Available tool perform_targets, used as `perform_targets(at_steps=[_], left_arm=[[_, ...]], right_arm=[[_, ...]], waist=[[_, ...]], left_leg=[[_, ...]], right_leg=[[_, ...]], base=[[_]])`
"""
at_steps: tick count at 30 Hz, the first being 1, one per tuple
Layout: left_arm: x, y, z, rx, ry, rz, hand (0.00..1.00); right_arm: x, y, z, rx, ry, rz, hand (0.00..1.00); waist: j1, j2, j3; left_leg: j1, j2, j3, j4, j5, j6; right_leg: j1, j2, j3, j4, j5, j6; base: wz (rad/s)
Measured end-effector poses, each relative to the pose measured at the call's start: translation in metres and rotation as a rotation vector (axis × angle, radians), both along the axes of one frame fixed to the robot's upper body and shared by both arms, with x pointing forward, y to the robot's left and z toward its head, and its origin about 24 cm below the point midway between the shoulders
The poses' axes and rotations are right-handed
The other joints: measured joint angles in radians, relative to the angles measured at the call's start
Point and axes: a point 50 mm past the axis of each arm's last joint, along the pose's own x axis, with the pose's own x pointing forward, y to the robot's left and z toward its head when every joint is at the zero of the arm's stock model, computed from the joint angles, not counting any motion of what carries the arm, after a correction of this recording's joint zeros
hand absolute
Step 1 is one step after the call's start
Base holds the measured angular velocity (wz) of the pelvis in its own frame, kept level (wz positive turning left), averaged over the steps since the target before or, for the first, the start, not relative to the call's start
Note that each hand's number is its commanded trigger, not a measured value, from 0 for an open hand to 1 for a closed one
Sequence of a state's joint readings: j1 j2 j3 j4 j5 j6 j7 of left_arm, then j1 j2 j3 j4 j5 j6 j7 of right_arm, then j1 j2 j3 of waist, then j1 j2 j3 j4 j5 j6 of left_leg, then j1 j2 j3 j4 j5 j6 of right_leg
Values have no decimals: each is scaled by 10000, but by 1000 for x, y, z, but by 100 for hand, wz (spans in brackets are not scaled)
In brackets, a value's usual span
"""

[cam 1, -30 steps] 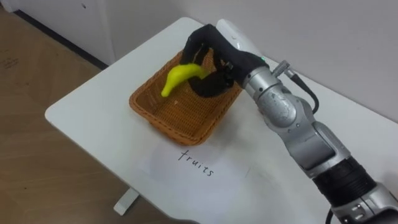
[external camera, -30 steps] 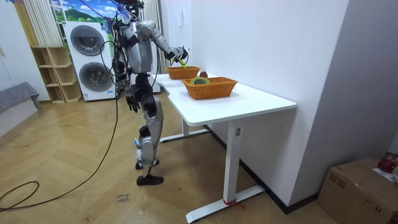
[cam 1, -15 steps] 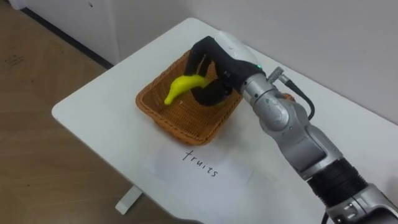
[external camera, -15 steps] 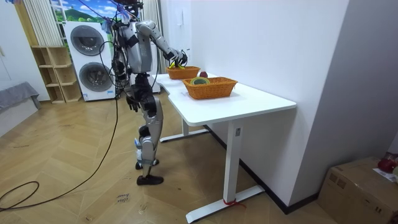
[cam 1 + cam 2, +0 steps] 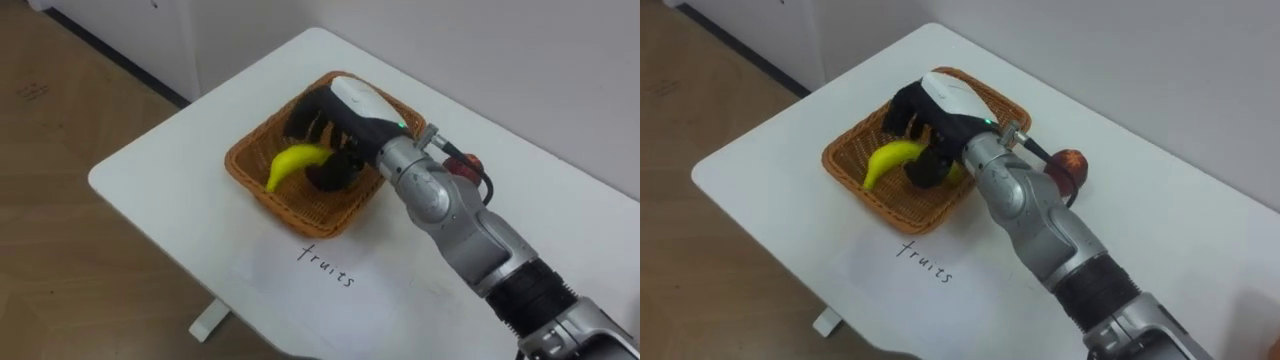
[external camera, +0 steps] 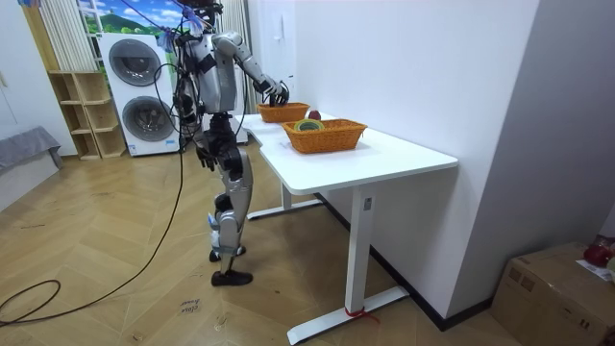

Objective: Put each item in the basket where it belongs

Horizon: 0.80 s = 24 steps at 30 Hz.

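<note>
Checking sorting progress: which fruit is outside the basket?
The red fruit, on the table beside the basket; the yellow banana is inside it, being released by the right hand.

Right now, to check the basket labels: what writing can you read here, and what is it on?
"fruits": handwritten on the paper sheet lying on the table before the wicker basket.
Marks on the floor: too blurred to read.
</note>
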<state>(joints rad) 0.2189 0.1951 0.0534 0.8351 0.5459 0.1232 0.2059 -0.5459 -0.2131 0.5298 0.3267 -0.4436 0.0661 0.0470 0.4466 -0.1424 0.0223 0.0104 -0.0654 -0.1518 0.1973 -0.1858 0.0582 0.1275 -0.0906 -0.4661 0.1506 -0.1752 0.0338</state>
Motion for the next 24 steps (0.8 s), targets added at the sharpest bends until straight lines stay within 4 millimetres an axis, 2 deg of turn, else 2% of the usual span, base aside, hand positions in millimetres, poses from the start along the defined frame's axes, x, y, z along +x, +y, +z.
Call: perform_targets(at_steps=[8, 24], left_arm=[[-5, 1, -1, 35, 213, 93, 0], [-3, 1, 0, 79, 176, 109, 0]], right_arm=[[0, 0, -2, -354, -102, -43, 0], [0, 1, -2, -280, -83, -25, 0]], waist=[[5, 67, 24], [-70, 98, -13]], left_leg=[[-11, -5, 3, -3, 0, 0], [-20, -9, -8, -1, 0, 0]], right_leg=[[-14, 43, -5, 1, 0, 0], [-10, 41, -12, -4, 0, 0]], base=[[0], [0]])
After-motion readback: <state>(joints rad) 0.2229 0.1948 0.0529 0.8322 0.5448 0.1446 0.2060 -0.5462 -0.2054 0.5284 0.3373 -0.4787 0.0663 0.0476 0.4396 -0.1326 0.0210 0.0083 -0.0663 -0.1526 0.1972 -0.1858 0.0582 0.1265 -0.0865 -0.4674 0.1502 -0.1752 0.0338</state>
